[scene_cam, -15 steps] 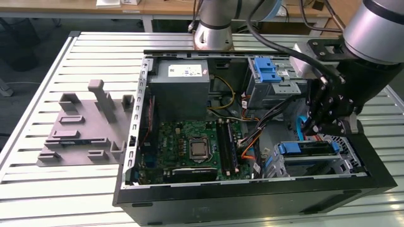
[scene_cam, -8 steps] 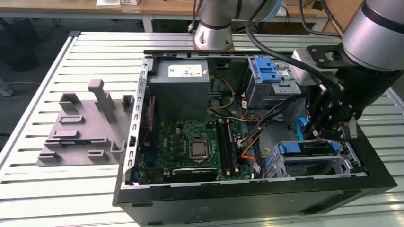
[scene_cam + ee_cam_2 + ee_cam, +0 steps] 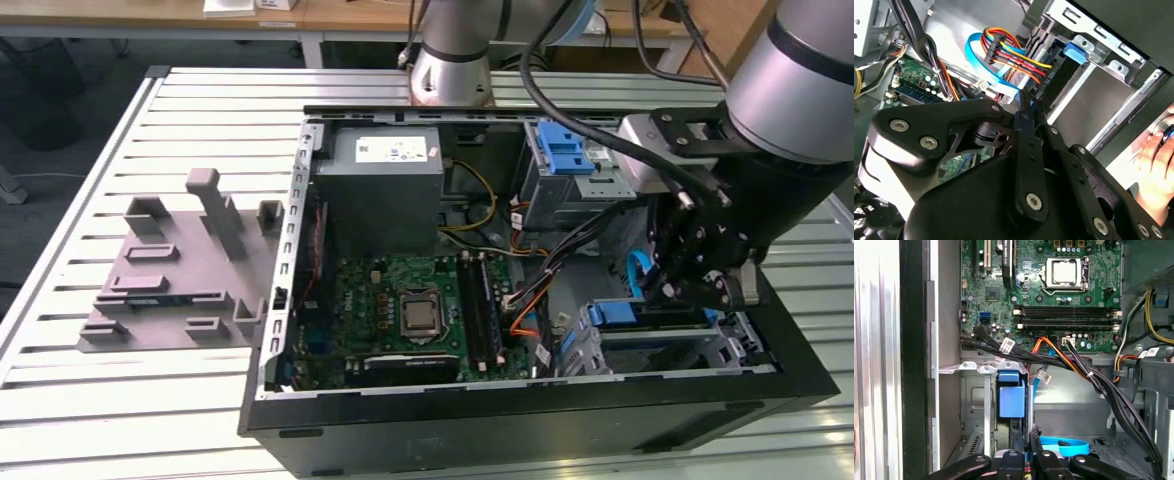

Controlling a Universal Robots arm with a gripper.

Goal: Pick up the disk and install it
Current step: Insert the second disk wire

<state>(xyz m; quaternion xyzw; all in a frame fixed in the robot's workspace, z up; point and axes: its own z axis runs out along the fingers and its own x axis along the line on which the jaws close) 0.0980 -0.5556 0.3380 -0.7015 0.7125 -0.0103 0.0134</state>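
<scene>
Disk [image 3: 617, 314] is found standing on edge in the lower drive cage of the open computer case [image 3: 534, 425], at the corner towards the exterior view's right. In the first wrist view its blue rail frame [image 3: 1010, 395] is seen seated between the cage's metal walls, below a bundle of black and orange cables [image 3: 1074, 365].

The gripper [image 3: 671, 290] is positioned inside the case, just above and beside the cage. In both wrist views its fingers [image 3: 1026, 112] are observed pressed together at the tips [image 3: 1027, 442]. Whether anything thin is pinched between them cannot be told. Contact with the disk cannot be confirmed; the tips are recorded as close to the blue frame.

A flat blue cable [image 3: 1064, 446] is noted on the case floor beside the fingertips. The motherboard [image 3: 414, 310] lies exposed in the middle of the case. A grey metal box with a white sticker [image 3: 387, 185] is mounted at the far end. A second blue latch [image 3: 567, 150] sits in the upper cage.

A grey fixture [image 3: 174, 270] is placed on the slatted table [image 3: 80, 400], right beside the case. A person's hand [image 3: 1154, 150] is seen outside the case wall in the second wrist view.
</scene>
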